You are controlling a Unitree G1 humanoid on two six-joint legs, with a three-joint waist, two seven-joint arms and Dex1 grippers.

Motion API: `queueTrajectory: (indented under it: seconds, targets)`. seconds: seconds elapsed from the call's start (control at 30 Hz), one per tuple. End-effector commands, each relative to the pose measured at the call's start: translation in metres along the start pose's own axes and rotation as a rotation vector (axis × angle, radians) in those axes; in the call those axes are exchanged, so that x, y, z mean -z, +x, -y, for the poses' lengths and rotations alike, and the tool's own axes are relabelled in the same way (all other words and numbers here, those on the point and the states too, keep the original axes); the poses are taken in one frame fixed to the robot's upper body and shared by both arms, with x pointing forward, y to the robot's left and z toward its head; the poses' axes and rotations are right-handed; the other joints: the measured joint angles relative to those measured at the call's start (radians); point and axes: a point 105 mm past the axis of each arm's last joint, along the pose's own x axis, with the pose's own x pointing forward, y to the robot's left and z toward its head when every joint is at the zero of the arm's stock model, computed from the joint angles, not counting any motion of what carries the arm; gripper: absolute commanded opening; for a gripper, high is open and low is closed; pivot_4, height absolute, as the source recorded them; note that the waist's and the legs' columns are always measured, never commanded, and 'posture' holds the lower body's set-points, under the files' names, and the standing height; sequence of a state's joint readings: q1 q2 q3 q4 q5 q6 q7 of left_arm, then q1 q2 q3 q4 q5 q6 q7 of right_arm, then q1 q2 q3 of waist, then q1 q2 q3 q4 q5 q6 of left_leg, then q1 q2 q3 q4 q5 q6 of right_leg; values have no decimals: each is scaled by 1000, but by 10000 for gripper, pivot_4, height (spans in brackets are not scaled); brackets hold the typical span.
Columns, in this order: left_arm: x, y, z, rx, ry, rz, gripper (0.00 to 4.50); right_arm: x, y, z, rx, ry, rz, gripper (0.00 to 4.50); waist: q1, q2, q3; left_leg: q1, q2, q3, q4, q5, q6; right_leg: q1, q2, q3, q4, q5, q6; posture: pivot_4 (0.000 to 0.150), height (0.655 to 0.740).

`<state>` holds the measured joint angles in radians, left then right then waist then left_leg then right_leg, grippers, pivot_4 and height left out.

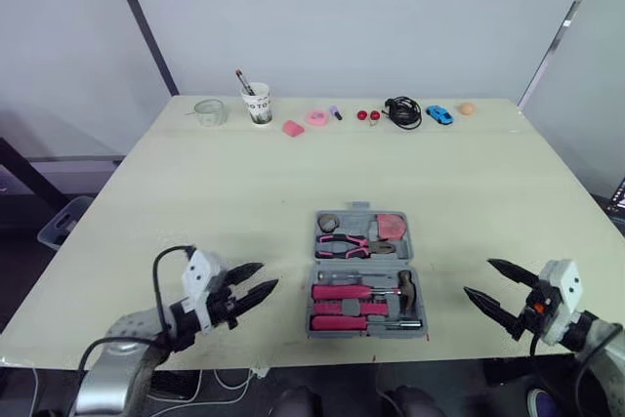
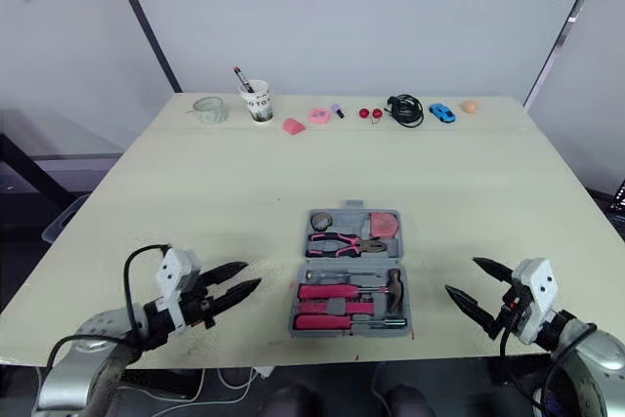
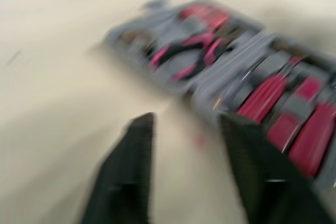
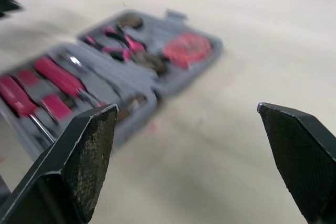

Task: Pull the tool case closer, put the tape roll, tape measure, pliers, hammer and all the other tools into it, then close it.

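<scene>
Head views, case: The tool case [image 1: 363,262] lies open and flat on the bench [image 1: 195,192], near the front edge and between my two hands.
Head views, my hands: My left hand [image 1: 269,274] has its fingers apart and holds nothing; it is just beside the case's left side, not touching it. My right hand [image 1: 479,276] is also spread and empty, a little further off on the right.
Head views, count in the case: The far half holds one tape roll [image 1: 328,223], one tape measure [image 1: 393,228] and one pair of pliers [image 1: 344,242]. The near half holds one hammer [image 1: 408,285] and the pink-handled drivers [image 1: 342,292]. I count two long handles; a third I cannot settle.
Head views, count at the far edge: One glass jar [image 1: 209,111], one paper cup [image 1: 258,104] with pens, one pink block [image 1: 292,128], one pink ring [image 1: 316,117], two red bits [image 1: 367,115], one black cable [image 1: 402,111], one blue toy car [image 1: 439,114] and one orange ball [image 1: 467,108].
Step in hand: I judge the packing done and the closing not yet begun.
Next move: I must get a finger under one half's outer rim, swing it over the hinge, then press it shut.
Left wrist view: My spread fingers [image 3: 131,182] point at the blurred case, close ahead.
Right wrist view: My fingers [image 4: 89,145] stand wide apart, and the case lies ahead, well apart from them.
</scene>
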<state>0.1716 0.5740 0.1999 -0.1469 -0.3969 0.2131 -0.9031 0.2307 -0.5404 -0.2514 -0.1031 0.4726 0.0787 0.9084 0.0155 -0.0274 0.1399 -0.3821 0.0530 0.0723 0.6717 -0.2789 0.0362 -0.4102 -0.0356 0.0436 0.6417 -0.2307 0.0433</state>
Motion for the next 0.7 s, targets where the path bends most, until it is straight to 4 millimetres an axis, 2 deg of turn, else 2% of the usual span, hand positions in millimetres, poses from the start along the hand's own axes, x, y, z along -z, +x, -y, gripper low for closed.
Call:
queueTrajectory:
  seconds: [0.03,0.07,0.33,0.47,0.7]
  targets:
    - [-6,-15,1,-60,20,30,40552,-2,-14,10,101,-49,16,45000,-2,0,0,0,0,0,0,0,0,0,0,0,0,0,0,1500,7400]
    - [-3,-20,1,-79,10,22,44326,0,-16,11,123,-38,18,45000,-2,0,0,1,0,1,0,0,0,0,0,0,0,0,0,1500,7400]
    - [28,-69,-4,-266,-59,-68,44787,24,-49,8,259,15,-23,45000,-5,1,0,1,2,1,-2,0,0,-2,-1,0,-1,-1,0,1500,7400]
    - [33,-78,-4,-293,-66,-86,44787,30,-57,6,284,25,-38,45000,-4,0,0,1,2,1,-2,-1,-1,-3,-7,0,-1,-3,2,1500,7400]
    - [31,-73,-4,-278,-55,-81,44787,31,-55,6,267,27,-41,45000,-4,1,0,0,2,1,-3,-3,-5,-3,-10,-3,-2,-2,2,1500,7400]
